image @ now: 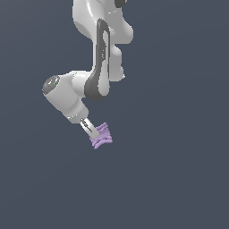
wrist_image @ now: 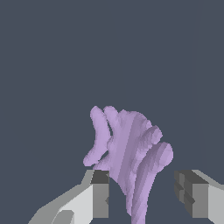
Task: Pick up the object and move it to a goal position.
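Note:
The object (image: 102, 136) is a small pale purple ribbed block with wavy ridges. In the exterior view it lies at the tip of my gripper (image: 95, 132), which reaches down at a slant from the white arm. In the wrist view the object (wrist_image: 129, 148) stands between the two fingers of the gripper (wrist_image: 142, 194). One finger (wrist_image: 100, 194) is right against the block's side. The other finger (wrist_image: 190, 197) stands apart from it with a visible gap. The jaws are open around the block. Whether the block rests on the ground, I cannot tell.
Plain dark grey-blue ground fills both views around the block. The white arm links (image: 100, 53) hang above the gripper toward the top of the exterior view.

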`<state>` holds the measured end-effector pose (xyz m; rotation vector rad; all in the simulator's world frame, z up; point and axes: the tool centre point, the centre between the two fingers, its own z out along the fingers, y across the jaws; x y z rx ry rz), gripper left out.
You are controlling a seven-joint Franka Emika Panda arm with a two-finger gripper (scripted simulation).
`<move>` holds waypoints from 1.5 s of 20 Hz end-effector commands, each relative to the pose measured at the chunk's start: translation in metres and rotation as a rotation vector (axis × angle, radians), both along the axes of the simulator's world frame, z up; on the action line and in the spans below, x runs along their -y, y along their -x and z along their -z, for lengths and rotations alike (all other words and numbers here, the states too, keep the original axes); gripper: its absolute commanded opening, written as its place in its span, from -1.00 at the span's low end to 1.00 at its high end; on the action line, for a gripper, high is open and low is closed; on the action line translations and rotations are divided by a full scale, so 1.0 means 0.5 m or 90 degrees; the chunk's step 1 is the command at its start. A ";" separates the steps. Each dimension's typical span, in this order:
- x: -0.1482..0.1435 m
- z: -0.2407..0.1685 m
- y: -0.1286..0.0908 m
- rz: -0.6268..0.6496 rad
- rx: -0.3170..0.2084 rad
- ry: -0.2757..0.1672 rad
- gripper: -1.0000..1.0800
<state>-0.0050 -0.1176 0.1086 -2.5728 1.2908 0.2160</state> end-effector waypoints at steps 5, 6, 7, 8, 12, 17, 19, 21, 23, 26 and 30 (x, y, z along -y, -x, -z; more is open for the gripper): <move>0.028 0.012 0.003 0.040 -0.007 -0.007 0.23; 0.036 0.015 0.005 0.052 -0.008 -0.009 0.23; 0.046 0.020 0.006 0.066 -0.011 -0.011 0.23; 0.057 0.025 0.008 0.082 -0.013 -0.013 0.23; 0.098 0.044 0.015 0.139 -0.022 -0.022 0.23; 0.119 0.053 0.019 0.169 -0.027 -0.027 0.23; 0.119 0.052 0.019 0.168 -0.027 -0.026 0.23; 0.122 0.052 0.019 0.169 -0.026 -0.026 0.23; 0.115 0.054 0.019 0.167 -0.028 -0.027 0.23; 0.084 0.061 0.018 0.156 -0.034 -0.033 0.23; 0.051 0.064 0.015 0.139 -0.035 -0.036 0.23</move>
